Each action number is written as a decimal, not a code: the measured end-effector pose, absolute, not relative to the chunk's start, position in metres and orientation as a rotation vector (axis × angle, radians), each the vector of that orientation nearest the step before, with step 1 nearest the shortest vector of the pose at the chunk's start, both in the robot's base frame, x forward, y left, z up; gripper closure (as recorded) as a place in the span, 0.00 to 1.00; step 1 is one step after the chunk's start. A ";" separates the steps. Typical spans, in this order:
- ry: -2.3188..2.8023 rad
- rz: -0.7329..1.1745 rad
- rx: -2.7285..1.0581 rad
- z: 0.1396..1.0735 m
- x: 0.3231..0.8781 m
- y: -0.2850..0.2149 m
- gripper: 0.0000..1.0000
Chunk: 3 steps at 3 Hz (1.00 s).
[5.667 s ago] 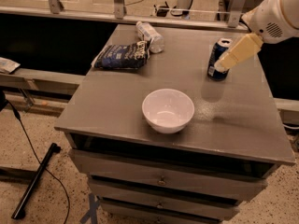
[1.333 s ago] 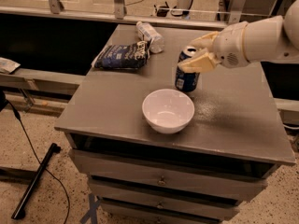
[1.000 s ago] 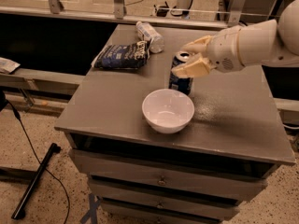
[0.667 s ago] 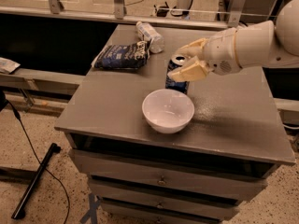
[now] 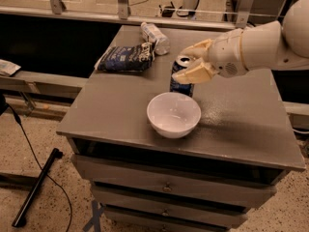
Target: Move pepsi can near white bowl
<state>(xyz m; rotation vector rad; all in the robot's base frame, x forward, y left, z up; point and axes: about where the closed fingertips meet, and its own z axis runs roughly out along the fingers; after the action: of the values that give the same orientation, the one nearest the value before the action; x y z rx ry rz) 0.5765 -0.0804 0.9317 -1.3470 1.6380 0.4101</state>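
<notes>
The pepsi can [image 5: 180,81], dark blue with a silver top, is upright just behind the white bowl [image 5: 174,114], close to its far rim. My gripper [image 5: 191,62] reaches in from the right and is opening around the can's upper part, one cream finger [image 5: 197,48] behind it and the other finger [image 5: 193,74] in front. The can's base is partly hidden by the bowl's rim, so I cannot tell if it rests on the table. The bowl sits near the table's front edge, empty.
A flat dark blue snack bag [image 5: 124,58] lies at the back left of the grey table [image 5: 241,120]. A pale clear bottle [image 5: 154,35] lies on its side behind it. Drawers are below the tabletop. A railing runs behind the table.
My gripper has carried the pepsi can from the table's right side leftward and down, to just behind the bowl. The bowl, bag and pale bottle have not moved.
</notes>
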 end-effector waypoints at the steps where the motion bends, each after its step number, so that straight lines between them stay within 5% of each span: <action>1: 1.636 0.412 -1.351 0.932 0.576 -0.078 0.13; 2: 1.634 0.414 -1.354 0.932 0.576 -0.076 0.00; 3: 1.634 0.414 -1.354 0.932 0.576 -0.076 0.00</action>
<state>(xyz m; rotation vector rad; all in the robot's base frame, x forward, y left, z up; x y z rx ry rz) 0.5758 -0.0760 0.9318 -1.3544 1.6339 0.4140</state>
